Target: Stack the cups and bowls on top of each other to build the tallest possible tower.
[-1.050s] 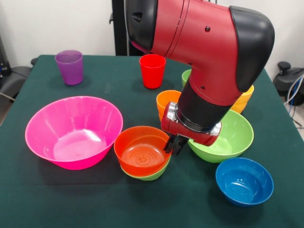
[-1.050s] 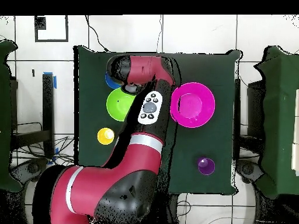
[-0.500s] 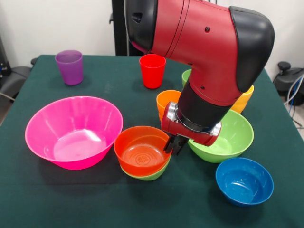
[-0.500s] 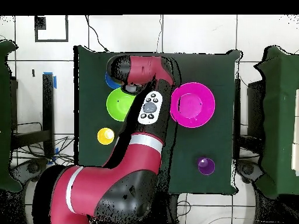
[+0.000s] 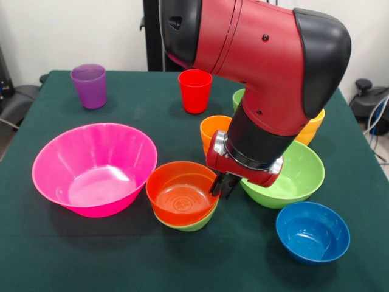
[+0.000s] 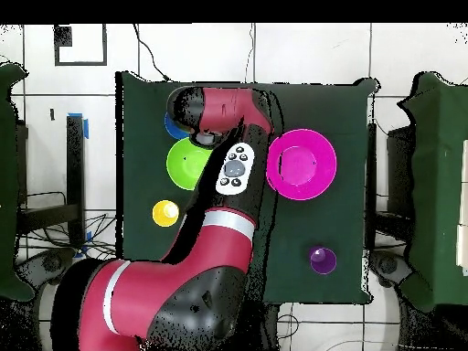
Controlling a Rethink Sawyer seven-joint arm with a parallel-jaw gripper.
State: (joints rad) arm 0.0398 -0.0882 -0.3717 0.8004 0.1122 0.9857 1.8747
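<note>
A red-orange bowl (image 5: 180,191) sits nested in a small lime green bowl (image 5: 193,224) near the table's middle. My gripper (image 5: 223,186) hangs at the red-orange bowl's right rim, shut on that rim. The huge pink bowl (image 5: 94,167) (image 6: 302,164) stands to the left. On the right are the large green bowl (image 5: 296,175) (image 6: 187,163) and the blue bowl (image 5: 313,232) (image 6: 170,126). Behind stand the purple cup (image 5: 89,86) (image 6: 321,260), red cup (image 5: 195,90), orange cup (image 5: 211,129), light green cup (image 5: 237,98) and yellow cup (image 5: 313,129) (image 6: 165,213). The arm hides the gripper in the overhead view.
The red and black arm (image 5: 267,79) (image 6: 228,174) reaches over the table's right half and covers parts of the orange, light green and yellow cups. The dark green table (image 5: 127,255) ends close in front of the bowls.
</note>
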